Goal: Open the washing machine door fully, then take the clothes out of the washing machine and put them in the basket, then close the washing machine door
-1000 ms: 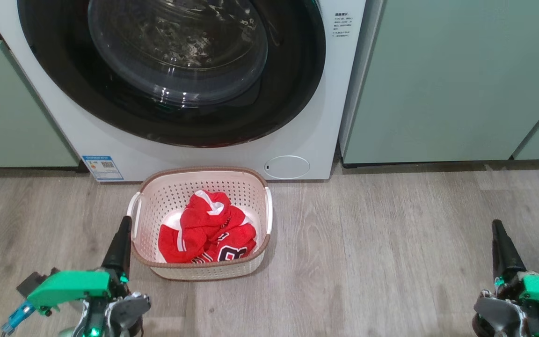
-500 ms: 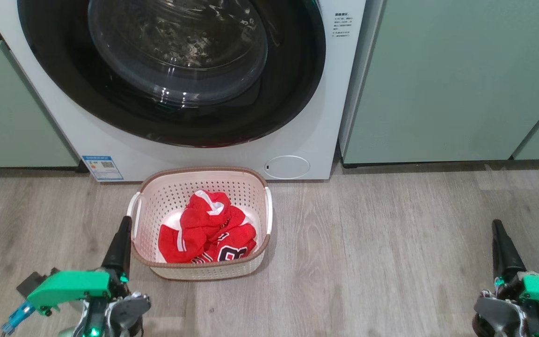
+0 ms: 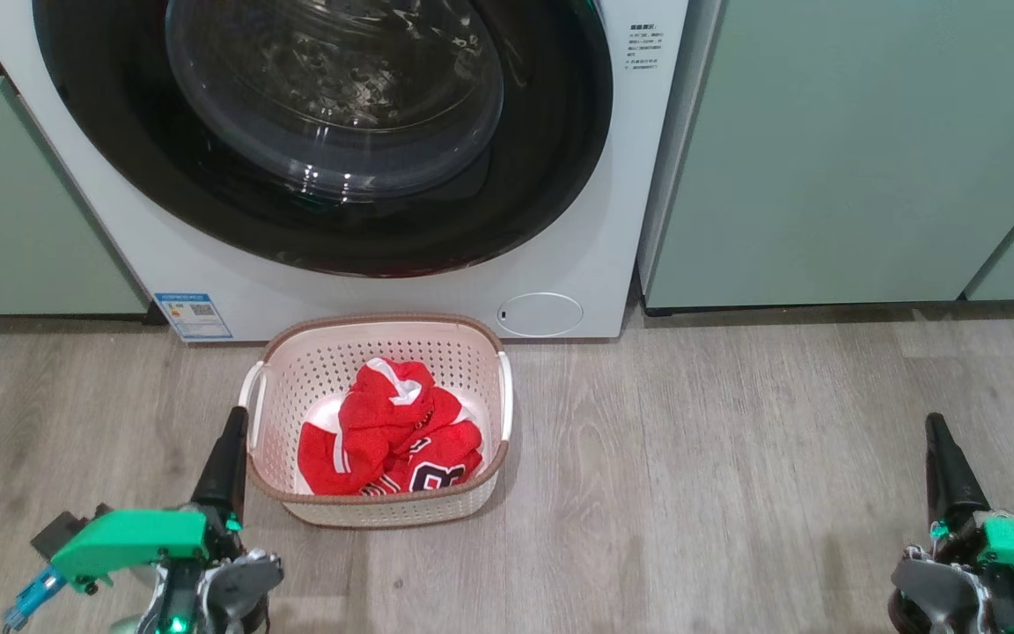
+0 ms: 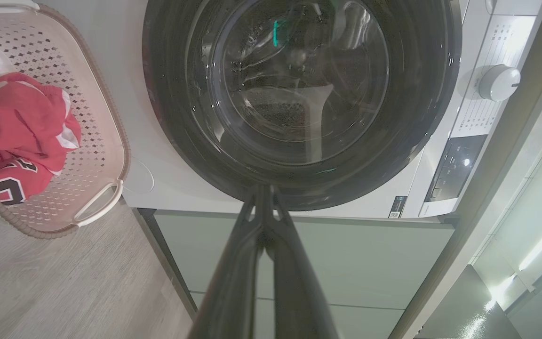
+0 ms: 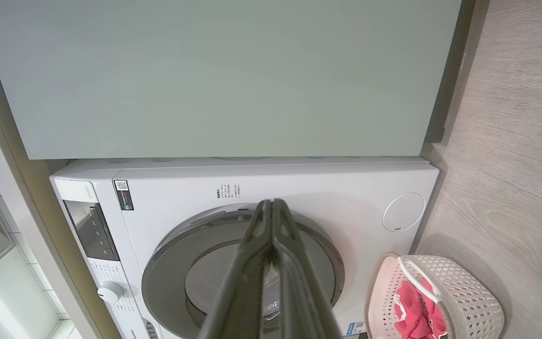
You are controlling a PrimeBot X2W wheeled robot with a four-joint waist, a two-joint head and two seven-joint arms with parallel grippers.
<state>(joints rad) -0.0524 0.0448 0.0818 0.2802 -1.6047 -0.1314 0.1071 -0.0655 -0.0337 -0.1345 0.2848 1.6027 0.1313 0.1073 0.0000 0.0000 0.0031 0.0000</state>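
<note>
The round door [image 3: 551, 176] of the washing machine [image 3: 599, 264] is slightly ajar, its free edge off the white front. The red clothes [image 3: 393, 431] lie crumpled inside the basket [image 3: 384, 319], which stands on the floor [image 3: 692, 458] just in front of the machine. The left claw [image 3: 235, 421] is closed and holds nothing, just beside the basket's left side. The right claw [image 3: 936, 427] is closed too, empty, well apart at the right.

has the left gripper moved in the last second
No. In the head view the left gripper has its tip by the left handle of the basket, the same spot as earlier.
</note>
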